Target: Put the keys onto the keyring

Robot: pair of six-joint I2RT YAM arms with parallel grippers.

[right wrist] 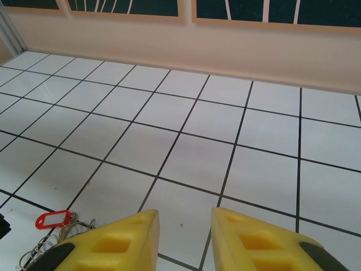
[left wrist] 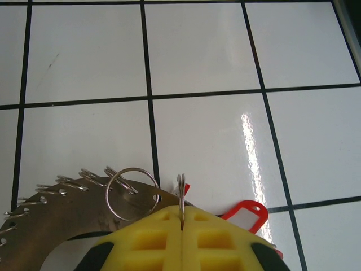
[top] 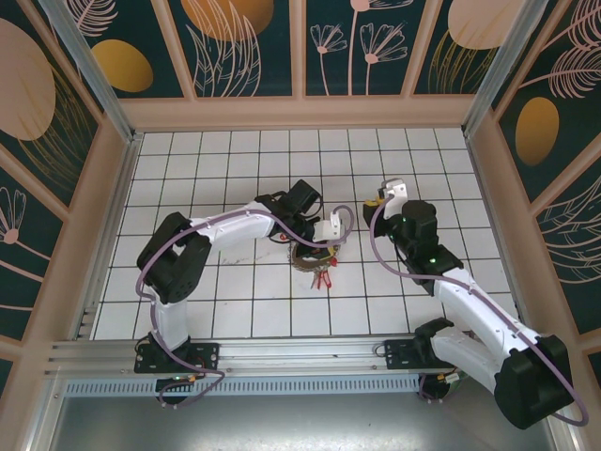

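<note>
The keyring is a flat grey ring lying on the white tiles, its rim lined with small wire rings. In the left wrist view my left gripper is shut on a thin split ring standing edge-on at the keyring's rim. A red key tag lies just right of the yellow fingers. From above, the left gripper hangs over the keyring, with red-tagged keys at its near side. My right gripper is open and empty above bare tile; a red tag with keys lies to its left.
Pale wooden walls with dark flower panels enclose the tiled floor. A metal rail runs along the near edge by the arm bases. The right gripper sits about two tiles right of the keyring.
</note>
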